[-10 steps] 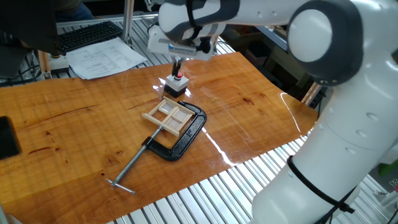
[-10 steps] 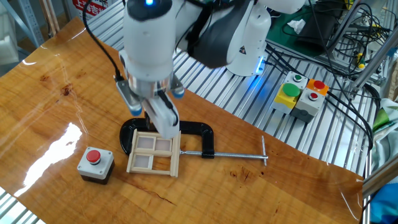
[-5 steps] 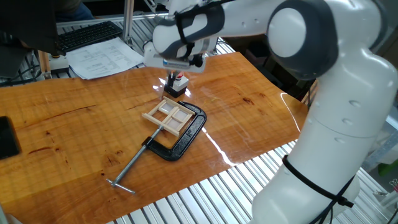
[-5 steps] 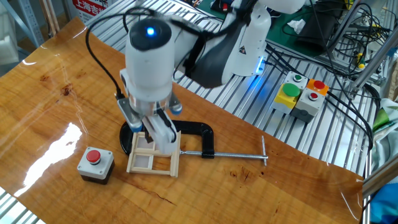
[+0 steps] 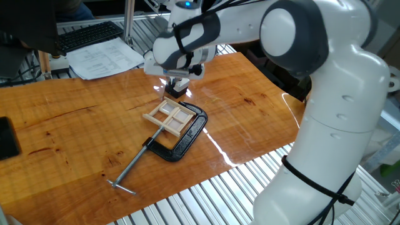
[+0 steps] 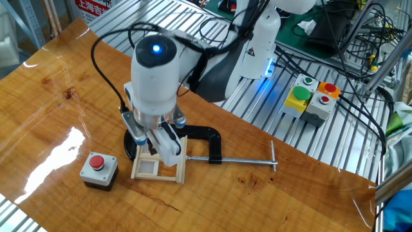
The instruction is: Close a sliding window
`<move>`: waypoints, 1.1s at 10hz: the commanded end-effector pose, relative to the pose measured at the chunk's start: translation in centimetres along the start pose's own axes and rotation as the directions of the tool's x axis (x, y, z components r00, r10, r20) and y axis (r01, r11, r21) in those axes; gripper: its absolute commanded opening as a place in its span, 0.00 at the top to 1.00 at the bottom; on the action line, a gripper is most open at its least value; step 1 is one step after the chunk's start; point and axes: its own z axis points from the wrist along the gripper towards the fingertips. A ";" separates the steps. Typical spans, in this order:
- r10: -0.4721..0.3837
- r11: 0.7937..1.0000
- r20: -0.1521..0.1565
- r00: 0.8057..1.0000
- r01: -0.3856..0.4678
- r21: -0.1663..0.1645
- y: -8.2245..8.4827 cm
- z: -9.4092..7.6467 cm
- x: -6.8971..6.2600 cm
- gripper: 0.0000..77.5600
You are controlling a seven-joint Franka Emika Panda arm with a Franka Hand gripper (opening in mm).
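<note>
The sliding window (image 5: pixel 170 117) is a small pale wooden frame with crossbars, lying flat on the wooden table inside the jaw of a black C-clamp (image 5: pixel 187 139). In the other fixed view the window (image 6: pixel 158 167) lies below my gripper (image 6: pixel 161 145). The fingers look shut, point down and reach the frame's far half, covering its upper panes. In the one fixed view the arm's hand (image 5: pixel 178 53) hangs over the window's far end and the fingertips show beside it.
A small block with a red button (image 6: pixel 98 170) stands just left of the window. The clamp's long screw rod (image 6: pixel 243 160) runs right. A keyboard (image 5: pixel 87 34), papers (image 5: pixel 103 59) and a coloured button box (image 6: pixel 312 96) lie beyond the table.
The gripper has come down and moved toward the window's near side, from above the frame's far edge to over its upper panes. The window and clamp stay put.
</note>
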 end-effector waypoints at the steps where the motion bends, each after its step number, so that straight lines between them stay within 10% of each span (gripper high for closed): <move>1: -0.028 1.000 0.034 0.999 0.028 0.003 0.5 2.2 -0.2 1.00; 11: -0.093 0.995 0.072 0.993 0.091 0.031 0.0 5.4 -1.1 1.00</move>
